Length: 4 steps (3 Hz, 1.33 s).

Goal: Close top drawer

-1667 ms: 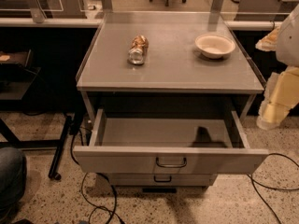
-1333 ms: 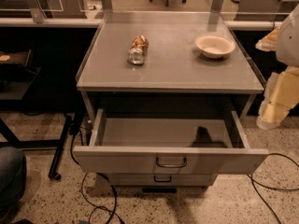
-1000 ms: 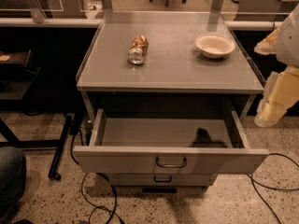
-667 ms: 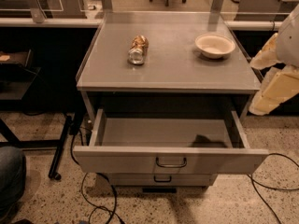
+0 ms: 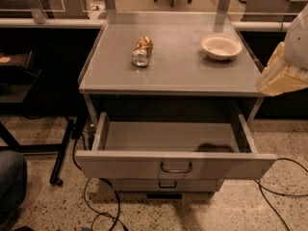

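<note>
Camera view is showing the top drawer [image 5: 125, 163] standing pulled out beneath the bench [image 5: 183, 69], with its handle [image 5: 176, 168] facing forward, ready for a push. The gripper [image 5: 281, 78] is hovering at the bench's right corner, well apart from the drawer front. It is mostly closed. A can [image 5: 142, 51] and a bowl [image 5: 221, 46] are lying on top, clear of the drawer's travel.
</note>
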Motion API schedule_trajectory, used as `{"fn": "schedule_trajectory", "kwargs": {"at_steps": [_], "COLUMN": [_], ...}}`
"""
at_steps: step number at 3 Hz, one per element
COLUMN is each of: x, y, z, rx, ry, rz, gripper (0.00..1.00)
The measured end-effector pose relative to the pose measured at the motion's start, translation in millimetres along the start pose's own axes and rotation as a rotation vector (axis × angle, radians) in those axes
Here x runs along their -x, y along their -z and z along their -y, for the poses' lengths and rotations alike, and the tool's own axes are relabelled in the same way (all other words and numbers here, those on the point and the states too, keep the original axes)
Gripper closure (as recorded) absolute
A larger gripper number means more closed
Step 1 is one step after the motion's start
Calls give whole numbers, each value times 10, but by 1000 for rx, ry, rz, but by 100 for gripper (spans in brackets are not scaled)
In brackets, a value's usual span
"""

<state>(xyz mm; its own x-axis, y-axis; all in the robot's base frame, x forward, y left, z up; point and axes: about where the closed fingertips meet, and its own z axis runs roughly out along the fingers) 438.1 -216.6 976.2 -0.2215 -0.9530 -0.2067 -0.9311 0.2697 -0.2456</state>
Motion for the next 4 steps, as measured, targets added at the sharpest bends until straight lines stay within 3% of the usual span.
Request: {"fn": "schedule_trajectory", "kwargs": {"at_steps": [1, 2, 4], "x": [0, -80, -436], "y": [0, -158, -1061], "z": [0, -141, -660], "rx": [0, 25, 142], "ry": [0, 13, 65], "rz": [0, -18, -98], "gripper": [100, 100, 100]}}
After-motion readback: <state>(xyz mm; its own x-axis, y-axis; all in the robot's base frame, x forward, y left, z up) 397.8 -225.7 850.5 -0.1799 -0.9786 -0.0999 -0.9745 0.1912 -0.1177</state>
